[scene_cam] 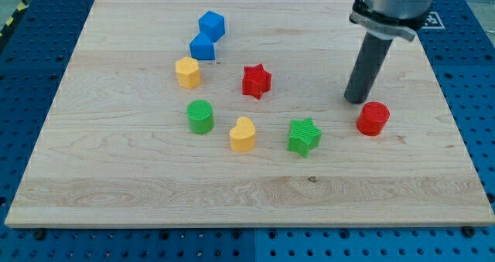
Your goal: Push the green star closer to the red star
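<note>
Camera view: my tip (pixel 356 100) has no jaws and holds nothing. Approach step, I judge; green star (pixel 304 135) sits lower-left of it, red star (pixel 256 81) farther left. Next: get behind green's lower-right.

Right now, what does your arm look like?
My arm is a round silver-grey metal body at the view's top, with a black collar under it. Below hangs a straight, dark grey rod, plain and smooth, ending in my tip. No cables or markings show.
</note>
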{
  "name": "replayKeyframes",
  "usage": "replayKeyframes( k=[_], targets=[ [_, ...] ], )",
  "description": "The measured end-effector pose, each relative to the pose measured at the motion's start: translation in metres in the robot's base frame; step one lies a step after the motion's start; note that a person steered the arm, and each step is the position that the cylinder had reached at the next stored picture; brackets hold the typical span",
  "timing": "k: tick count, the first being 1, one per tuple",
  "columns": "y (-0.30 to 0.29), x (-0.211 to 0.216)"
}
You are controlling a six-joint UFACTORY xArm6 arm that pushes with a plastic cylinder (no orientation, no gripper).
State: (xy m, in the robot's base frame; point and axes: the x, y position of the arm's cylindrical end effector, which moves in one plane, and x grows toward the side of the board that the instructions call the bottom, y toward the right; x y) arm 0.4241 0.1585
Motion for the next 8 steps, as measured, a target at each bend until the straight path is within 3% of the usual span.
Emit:
replayKeyframes(
  k=[1,4,6,8],
  targets=[
    [-0.01,-0.022],
    [-0.036,0.031],
    [-0.012,0.1],
    [-0.092,0.121]
  ],
)
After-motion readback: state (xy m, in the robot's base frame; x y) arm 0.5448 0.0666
